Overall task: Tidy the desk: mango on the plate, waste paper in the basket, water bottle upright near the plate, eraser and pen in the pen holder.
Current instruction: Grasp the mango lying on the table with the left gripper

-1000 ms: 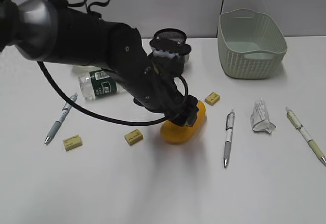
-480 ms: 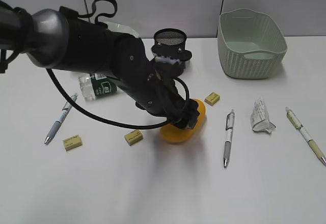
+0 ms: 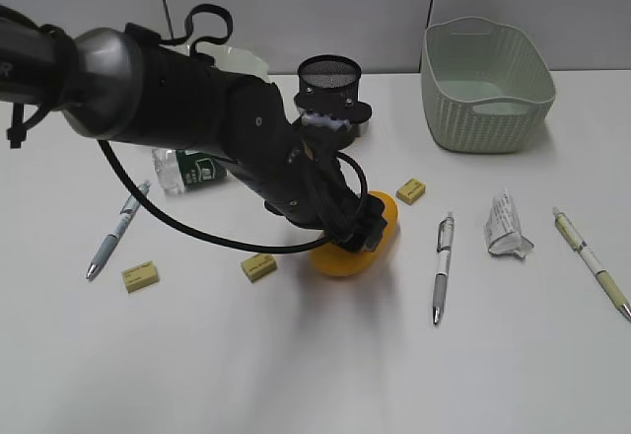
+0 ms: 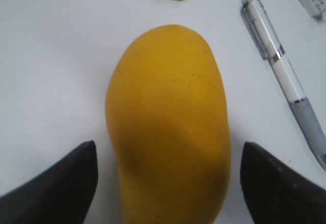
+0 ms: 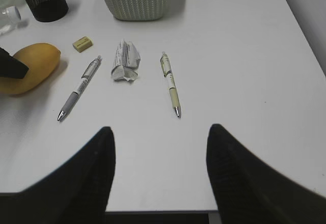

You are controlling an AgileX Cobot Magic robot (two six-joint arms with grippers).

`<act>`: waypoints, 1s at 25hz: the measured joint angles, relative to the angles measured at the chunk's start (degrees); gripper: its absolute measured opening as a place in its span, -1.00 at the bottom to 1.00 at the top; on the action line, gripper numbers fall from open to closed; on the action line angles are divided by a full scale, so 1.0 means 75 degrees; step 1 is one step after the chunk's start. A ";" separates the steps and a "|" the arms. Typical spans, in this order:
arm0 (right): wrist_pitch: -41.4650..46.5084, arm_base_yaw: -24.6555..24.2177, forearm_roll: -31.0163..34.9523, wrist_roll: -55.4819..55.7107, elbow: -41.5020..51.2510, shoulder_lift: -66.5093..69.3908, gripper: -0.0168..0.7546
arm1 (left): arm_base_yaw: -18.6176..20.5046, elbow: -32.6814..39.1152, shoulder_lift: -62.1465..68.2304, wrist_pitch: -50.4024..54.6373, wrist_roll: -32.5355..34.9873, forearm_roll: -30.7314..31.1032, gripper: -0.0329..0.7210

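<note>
Your left pincer [image 4: 168, 183] stands released, its two dark fingers [image 4: 56, 183] spread to either side of the mango [image 4: 168, 127] near the bottom of the left wrist view, with white bench showing between each finger and the fruit, so nothing is grasped yet. In the exterior view that pincer [image 3: 360, 232] sits low over the mango [image 3: 355, 252] just below the middle of the frame. Your right pincer [image 5: 160, 178] is also released and empty, its fingers [image 5: 86, 178] framing bare bench [image 5: 244, 56] at the bottom of the right wrist view; it does not show in the exterior view.

Just beside the mango you see a yellow eraser [image 3: 411, 190] to its upper right, another eraser [image 3: 258, 265] to its left, and a grey pen [image 3: 442, 267] to its right. Further right lie the waste paper [image 3: 506, 225], crumpled, and a cream pen [image 3: 592, 260] near the right edge. The basket [image 3: 485, 84] stands in the upper right of the frame.

The pen holder [image 3: 330, 89] stands upright at top centre, partly behind the arm. The water bottle [image 3: 187, 170] lies on its side in the left half of the frame, mostly hidden by the arm. A bit of the plate [image 3: 237, 59] peeks out above the arm at upper left. A third pen [image 3: 116, 229] and a third eraser [image 3: 140, 276] lie at the left.
</note>
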 joint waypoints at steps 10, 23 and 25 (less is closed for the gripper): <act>0.0000 0.0000 0.0000 0.0000 0.0000 0.0000 0.23 | 0.0000 0.0000 0.0102 -0.0175 0.0000 -0.0008 0.87; 0.0000 0.0000 0.0000 0.0000 0.0000 0.0000 0.23 | 0.0000 -0.0018 0.0529 -0.0243 0.0000 -0.0344 0.86; 0.0000 0.0000 0.0000 0.0000 0.0000 0.0000 0.23 | 0.0000 -0.0018 0.0546 -0.0271 0.0000 -0.0350 0.84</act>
